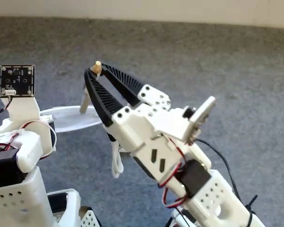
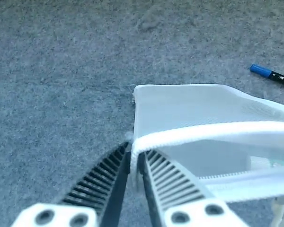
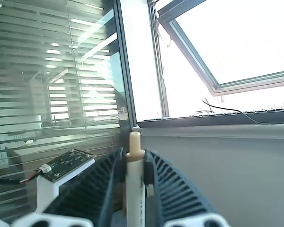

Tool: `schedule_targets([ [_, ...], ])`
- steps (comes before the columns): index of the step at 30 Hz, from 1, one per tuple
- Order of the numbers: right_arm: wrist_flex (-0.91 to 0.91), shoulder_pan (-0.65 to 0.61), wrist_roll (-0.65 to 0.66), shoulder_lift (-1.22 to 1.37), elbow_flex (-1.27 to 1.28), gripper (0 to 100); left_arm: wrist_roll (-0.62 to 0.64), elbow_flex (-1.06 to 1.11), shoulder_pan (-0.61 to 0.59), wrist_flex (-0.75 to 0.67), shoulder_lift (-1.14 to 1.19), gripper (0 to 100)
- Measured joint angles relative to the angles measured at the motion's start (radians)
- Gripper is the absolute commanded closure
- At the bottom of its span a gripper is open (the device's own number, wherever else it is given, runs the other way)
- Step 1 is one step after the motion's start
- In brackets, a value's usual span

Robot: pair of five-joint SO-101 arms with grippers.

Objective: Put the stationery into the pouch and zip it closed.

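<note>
The white mesh pouch [image 2: 194, 106] is held open above the grey carpet, and my left gripper [image 2: 134, 155] is shut on the zip edge at one end of it. In the high view the pouch [image 1: 66, 118] sits between the two arms. Above it, my right gripper [image 1: 95, 72] is shut on a cream pen [image 1: 85, 102] that hangs upright with its lower end at the pouch's mouth. The right wrist view has the same pen [image 3: 135, 184] standing between that gripper's [image 3: 135, 158] black fingers. A blue-capped pen [image 2: 270, 73] lies on the carpet beyond the pouch.
Grey carpet [image 1: 203, 61] covers the whole work surface. The left arm's camera board [image 1: 16, 80] stands up at the left, well apart from the right gripper. A white cord [image 1: 116, 163] dangles under the right arm. A wall and windows rise behind.
</note>
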Motion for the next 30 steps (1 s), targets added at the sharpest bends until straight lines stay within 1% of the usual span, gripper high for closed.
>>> schedule_targets([
  [3,-0.04,0.0,0.0,0.04,0.0,99.5,0.0,0.0,0.0,0.0,0.0,100],
  [6,-0.041,0.0,0.0,0.054,0.003,99.5,0.0,0.0,0.0,0.0,0.0,100],
  [12,-0.054,-0.003,0.002,0.06,0.081,99.5,0.0,0.0,0.0,0.0,0.0,100],
  [15,-0.057,-0.011,0.068,0.06,0.147,99.5,0.0,0.0,0.0,0.0,0.0,100],
  [19,-0.064,-0.08,0.164,0.046,0.215,99.5,0.0,0.002,0.0,0.0,0.002,100],
  [23,-0.064,-0.124,0.213,0.058,0.27,99.1,0.0,0.002,0.002,0.0,0.002,100],
  [25,-0.064,-0.129,0.221,0.058,0.284,94.7,0.0,0.002,0.002,0.0,0.002,100],
  [28,-0.064,-0.13,0.221,0.058,0.293,84.1,0.0,0.002,0.002,0.0,0.002,100],
  [30,-0.063,-0.132,0.219,0.06,0.311,81.9,0.0,0.002,0.002,0.0,0.002,100],
])
